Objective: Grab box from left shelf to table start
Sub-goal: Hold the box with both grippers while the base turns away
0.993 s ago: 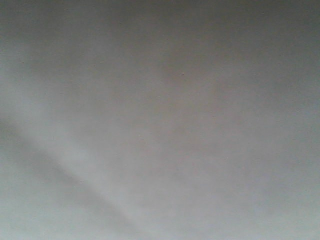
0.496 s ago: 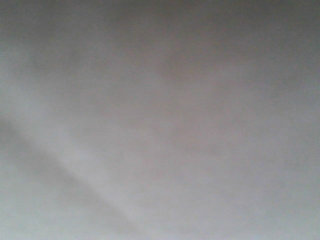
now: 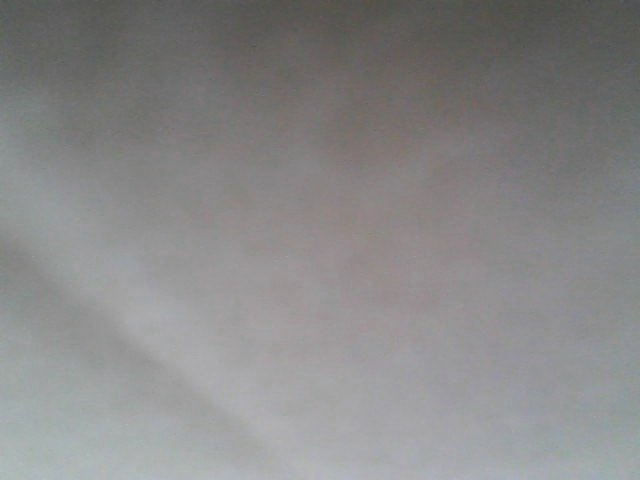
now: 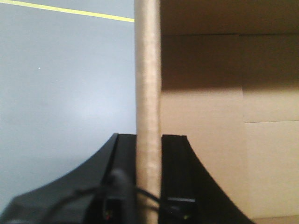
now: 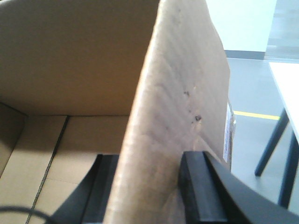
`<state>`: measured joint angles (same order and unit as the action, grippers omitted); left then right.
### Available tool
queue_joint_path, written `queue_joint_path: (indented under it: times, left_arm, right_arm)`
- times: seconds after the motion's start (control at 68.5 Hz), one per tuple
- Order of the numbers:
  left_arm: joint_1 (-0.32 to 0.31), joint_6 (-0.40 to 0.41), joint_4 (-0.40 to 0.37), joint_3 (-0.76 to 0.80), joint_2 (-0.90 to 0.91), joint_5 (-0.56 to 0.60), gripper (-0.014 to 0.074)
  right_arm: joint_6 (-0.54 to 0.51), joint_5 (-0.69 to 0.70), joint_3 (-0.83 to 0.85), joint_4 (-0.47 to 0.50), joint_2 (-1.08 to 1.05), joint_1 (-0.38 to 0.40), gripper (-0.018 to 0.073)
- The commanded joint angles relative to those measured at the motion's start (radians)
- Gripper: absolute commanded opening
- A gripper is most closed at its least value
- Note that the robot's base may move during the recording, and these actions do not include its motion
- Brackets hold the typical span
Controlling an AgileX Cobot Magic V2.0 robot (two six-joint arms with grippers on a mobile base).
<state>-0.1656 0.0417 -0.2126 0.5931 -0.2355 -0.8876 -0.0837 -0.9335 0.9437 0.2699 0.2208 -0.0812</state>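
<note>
Clamping the box [image 4: 201,116] by its walls, we are holding one upright cardboard wall clenched in our left tool [image 4: 148,138] and another in our right tool [image 5: 149,161]; what is carrying the box is not showing.

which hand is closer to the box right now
Neither: both touch it. The left hand is clamped across one upright wall of the box; the right hand is clamped across a wall likewise.
</note>
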Motion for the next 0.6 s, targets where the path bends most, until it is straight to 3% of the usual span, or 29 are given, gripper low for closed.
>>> queue_joint_path:
  times: [0.0, 0.584]
  left_arm:
    - [-0.001, -0.007, 0.095, -0.001, -0.020, -0.076, -0.0092]
    - [-0.001, -0.007, 0.095, -0.001, -0.020, -0.076, -0.0092]
  right_arm:
    - [-0.003, 0.105, 0.029, -0.024, 0.004, 0.003, 0.0057]
    - [-0.003, 0.105, 0.029, -0.024, 0.004, 0.003, 0.0057]
